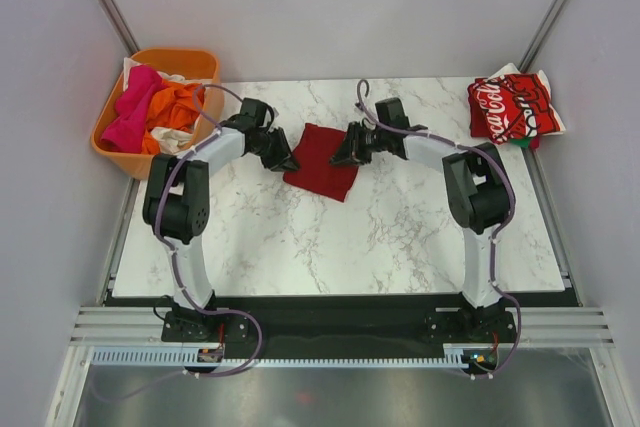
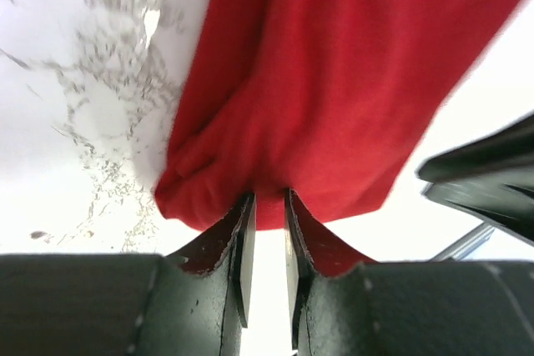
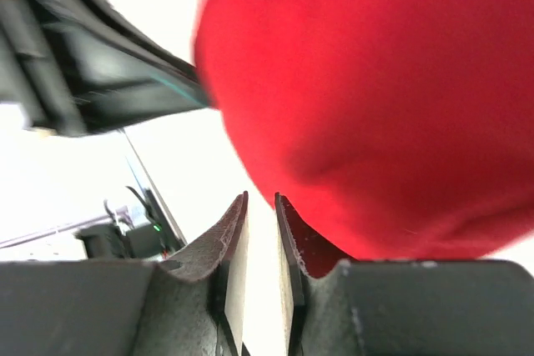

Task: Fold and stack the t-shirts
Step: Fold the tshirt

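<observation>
The plain dark-red t-shirt (image 1: 322, 161) lies folded into a small square on the marble table (image 1: 330, 237), between my two grippers. My left gripper (image 1: 283, 160) is at its left corner. In the left wrist view the cloth (image 2: 334, 81) bunches at the fingertips (image 2: 269, 198) and the jaws stand narrowly apart above its edge. My right gripper (image 1: 345, 156) is at the shirt's right side. In the right wrist view the jaws (image 3: 260, 199) stand narrowly apart, and the cloth (image 3: 392, 97) lies beside the right finger, not between them. A folded Coca-Cola t-shirt (image 1: 512, 107) lies at the far right.
An orange plastic tub (image 1: 160, 112) at the far left corner holds pink, orange and white t-shirts (image 1: 150, 107). The enclosure walls stand close around the table. The Coca-Cola shirt hangs slightly over the table's right edge.
</observation>
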Motion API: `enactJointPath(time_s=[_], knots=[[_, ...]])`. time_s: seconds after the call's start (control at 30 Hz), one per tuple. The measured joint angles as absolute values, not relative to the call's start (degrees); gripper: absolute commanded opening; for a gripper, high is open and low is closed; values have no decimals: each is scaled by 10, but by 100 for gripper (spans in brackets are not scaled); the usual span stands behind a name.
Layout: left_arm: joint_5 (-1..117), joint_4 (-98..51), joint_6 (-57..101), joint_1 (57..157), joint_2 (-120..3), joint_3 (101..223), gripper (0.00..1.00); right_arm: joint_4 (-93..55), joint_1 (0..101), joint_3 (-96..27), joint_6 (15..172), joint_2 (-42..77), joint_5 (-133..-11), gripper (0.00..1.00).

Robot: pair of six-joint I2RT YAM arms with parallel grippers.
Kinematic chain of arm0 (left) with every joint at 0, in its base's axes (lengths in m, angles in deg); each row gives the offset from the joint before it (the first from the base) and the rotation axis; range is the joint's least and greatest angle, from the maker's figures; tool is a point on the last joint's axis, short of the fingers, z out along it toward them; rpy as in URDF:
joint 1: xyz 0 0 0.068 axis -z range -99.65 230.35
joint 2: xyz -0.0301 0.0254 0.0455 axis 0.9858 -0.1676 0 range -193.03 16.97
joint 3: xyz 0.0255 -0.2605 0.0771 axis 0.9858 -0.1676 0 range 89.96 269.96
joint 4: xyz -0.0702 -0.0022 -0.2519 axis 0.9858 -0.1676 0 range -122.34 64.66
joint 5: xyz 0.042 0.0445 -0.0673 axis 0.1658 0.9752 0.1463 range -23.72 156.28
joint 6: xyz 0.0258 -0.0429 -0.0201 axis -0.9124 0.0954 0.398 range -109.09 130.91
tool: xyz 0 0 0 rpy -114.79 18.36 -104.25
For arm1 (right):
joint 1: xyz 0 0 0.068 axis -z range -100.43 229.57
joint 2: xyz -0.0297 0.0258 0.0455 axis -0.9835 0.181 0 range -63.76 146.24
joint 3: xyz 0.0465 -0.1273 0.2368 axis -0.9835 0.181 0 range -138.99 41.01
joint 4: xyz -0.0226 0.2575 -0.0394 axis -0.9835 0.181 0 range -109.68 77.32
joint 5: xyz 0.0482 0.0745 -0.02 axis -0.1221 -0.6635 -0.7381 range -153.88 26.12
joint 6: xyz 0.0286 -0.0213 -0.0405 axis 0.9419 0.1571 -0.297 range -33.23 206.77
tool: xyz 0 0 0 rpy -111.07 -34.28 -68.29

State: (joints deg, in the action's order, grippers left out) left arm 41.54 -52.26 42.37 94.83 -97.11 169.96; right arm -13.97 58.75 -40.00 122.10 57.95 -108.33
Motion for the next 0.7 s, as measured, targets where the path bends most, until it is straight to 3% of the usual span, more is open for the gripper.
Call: enactJointPath(time_s=[0.2,0.37,0.4,0.6,0.7], knots=[[437,-520,424,949,-921,1717,27,-132,583,-522,1232,565,-1088,26],[438,-521,424,950,-859,1712,27,-141,573,-631,1250,630,-1100,26],[438,-518,424,950,-842,1708,77,-142,571,-655,1254,654,-1102,27],[468,-602,376,950,-737,1645,77,-133,572,-750,1266,800,-1103,31],[479,-629,361,950,-707,1598,77,-123,583,-797,1279,862,-1101,39]])
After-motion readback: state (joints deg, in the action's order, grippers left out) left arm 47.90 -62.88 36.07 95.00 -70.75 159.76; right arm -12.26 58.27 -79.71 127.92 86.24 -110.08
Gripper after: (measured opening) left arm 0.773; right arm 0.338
